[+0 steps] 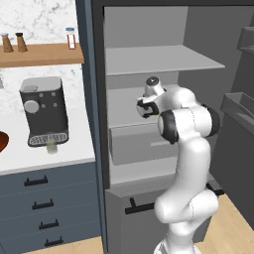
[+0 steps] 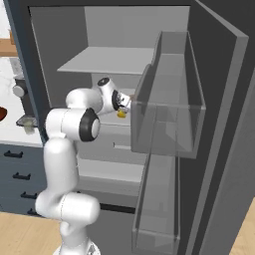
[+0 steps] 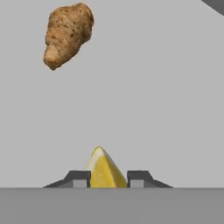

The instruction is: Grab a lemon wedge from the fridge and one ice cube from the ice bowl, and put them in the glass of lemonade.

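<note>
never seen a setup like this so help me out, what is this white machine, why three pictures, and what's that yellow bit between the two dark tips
It is a white robot arm in a simulated kitchen, reaching into an open grey fridge. Two pictures come from cameras on its base, behind it to the left and right. The third comes from a camera on its hand, looking along the end effector. There the two dark fingertips press either side of a yellow lemon wedge, so it is gripped. A lumpy brown item lies further along the grey shelf. On the white counter beside the fridge stand a dark coffee machine and a small glass of lemonade.
</note>
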{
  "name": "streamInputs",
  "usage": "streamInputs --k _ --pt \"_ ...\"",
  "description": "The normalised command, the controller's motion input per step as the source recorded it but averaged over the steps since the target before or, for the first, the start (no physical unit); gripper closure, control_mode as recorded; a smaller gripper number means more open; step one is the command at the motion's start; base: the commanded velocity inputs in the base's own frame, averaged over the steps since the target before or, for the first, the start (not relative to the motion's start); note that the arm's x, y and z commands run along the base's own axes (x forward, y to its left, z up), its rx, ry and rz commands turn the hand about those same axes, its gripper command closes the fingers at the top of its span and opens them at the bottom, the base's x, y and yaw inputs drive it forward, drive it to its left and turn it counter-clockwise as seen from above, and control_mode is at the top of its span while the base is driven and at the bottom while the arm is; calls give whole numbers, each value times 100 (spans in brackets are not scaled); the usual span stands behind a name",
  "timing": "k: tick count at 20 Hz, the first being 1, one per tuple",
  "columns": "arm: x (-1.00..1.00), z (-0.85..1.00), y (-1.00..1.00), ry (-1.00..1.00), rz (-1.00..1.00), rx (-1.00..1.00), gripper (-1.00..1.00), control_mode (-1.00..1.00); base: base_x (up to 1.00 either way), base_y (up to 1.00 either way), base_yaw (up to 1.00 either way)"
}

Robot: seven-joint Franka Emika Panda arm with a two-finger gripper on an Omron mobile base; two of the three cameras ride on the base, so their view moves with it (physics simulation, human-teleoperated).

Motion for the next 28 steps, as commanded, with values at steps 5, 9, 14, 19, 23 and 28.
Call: streamInputs --k 5,9,14,19,23,28 --pt "-100 -37 -1 -18 -2 0 100 -100 0 0 0" --pt "-100 1 -4 -16 0 3 100 -100 0 0 0" --pt "-100 36 -1 -6 0 8 100 -100 0 0 0" --pt "-100 78 0 -4 0 10 100 -100 0 0 0" --pt "-100 94 -2 -2 0 12 100 -100 0 0 0" --pt "-100 89 -6 -3 0 10 100 -100 0 0 0"
